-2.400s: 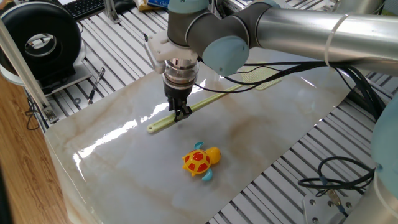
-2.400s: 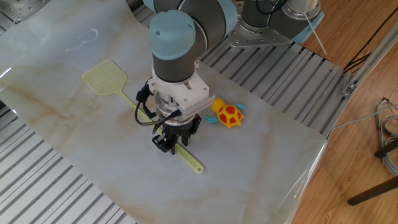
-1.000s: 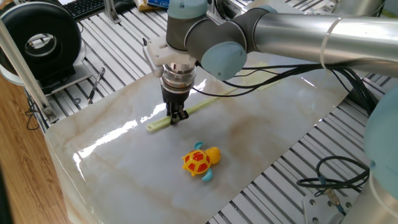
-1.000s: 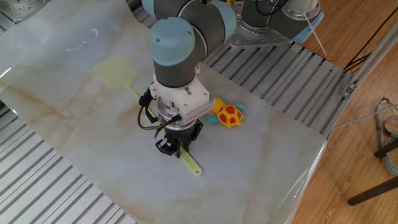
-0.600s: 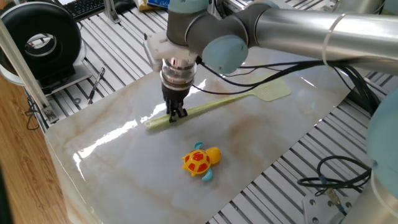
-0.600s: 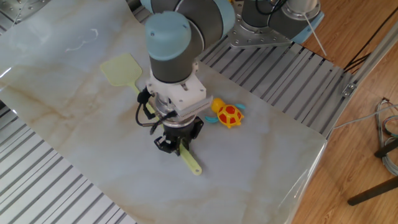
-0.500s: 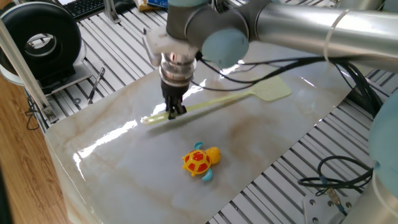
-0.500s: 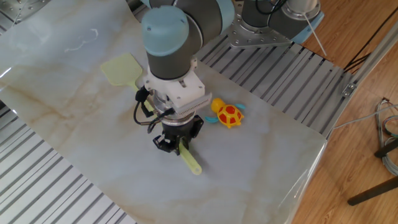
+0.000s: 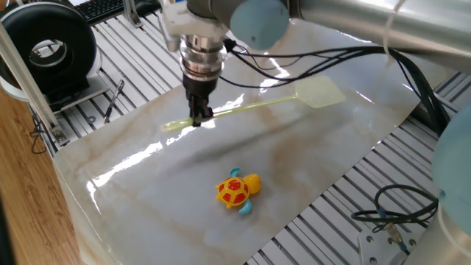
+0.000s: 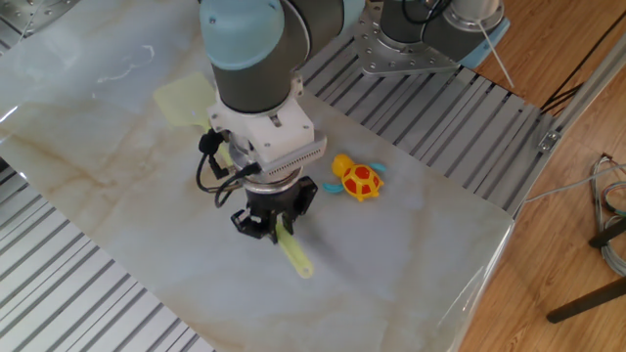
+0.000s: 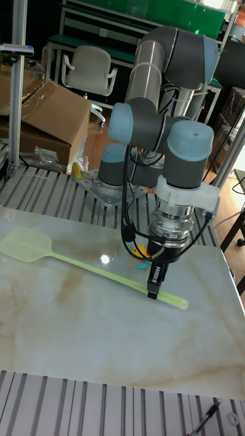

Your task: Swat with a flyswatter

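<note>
Pale-green flyswatter [image 9: 254, 107] pinched by closed fingers [image 9: 199, 118] near handle end, leaving mesh head free at 2 o'clock above marble surface [image 9: 309, 169] for swing.

Pale yellow-green flyswatter [image 11: 82, 267], orange-and-yellow toy turtle [image 9: 237, 191] with blue flippers, veined marble tabletop [image 9: 309, 154]

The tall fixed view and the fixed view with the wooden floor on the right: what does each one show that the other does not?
Only the tall view shows the whole flyswatter, head to handle end, lifted above the table, and a cardboard box and chair behind. Only the other view shows the whole toy turtle and the wooden floor; there the arm hides most of the swatter's handle. Both show the gripper shut on the handle near its end.
</note>
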`<state>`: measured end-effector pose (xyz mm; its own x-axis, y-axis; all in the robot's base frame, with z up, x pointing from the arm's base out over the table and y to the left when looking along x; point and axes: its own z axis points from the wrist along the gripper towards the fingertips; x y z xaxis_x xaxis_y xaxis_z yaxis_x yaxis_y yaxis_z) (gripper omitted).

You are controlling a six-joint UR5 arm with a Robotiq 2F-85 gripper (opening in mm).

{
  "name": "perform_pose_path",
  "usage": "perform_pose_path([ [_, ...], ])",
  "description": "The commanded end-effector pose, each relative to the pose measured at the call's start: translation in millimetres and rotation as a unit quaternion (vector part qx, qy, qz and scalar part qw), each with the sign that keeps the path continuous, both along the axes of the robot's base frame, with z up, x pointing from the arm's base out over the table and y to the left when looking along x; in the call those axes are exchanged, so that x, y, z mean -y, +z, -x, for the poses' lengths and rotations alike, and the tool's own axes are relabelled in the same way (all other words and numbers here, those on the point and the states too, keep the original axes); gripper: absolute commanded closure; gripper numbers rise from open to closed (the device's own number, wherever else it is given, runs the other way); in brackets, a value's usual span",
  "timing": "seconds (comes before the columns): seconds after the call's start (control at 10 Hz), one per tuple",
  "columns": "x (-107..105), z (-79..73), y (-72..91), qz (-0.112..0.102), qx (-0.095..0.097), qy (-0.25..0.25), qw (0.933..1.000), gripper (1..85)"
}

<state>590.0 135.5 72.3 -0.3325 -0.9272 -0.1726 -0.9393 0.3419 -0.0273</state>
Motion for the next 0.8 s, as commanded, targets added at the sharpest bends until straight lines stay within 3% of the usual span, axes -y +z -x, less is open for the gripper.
perform_pose_path([
  [0.0, -25, -30.6, -9.2, -0.030, 0.023, 0.000, 0.9993, 84.3],
  [0.1, -31, -42.8, -18.6, -0.033, 0.038, -0.002, 0.9987, 84.3],
  [0.3, -59, -59.8, -36.5, -0.083, 0.057, -0.009, 0.9949, 84.3],
  [0.4, -65, -61.0, -35.7, -0.096, 0.056, -0.016, 0.9937, 84.3],
  [0.5, -54, -53.4, -31.0, -0.076, 0.042, -0.018, 0.9960, 84.3],
  [0.6, -34, -41.9, -18.2, -0.039, 0.025, -0.016, 0.9988, 84.3],
  [0.7, -22, -31.7, -5.9, -0.017, 0.010, -0.020, 0.9996, 84.3],
])
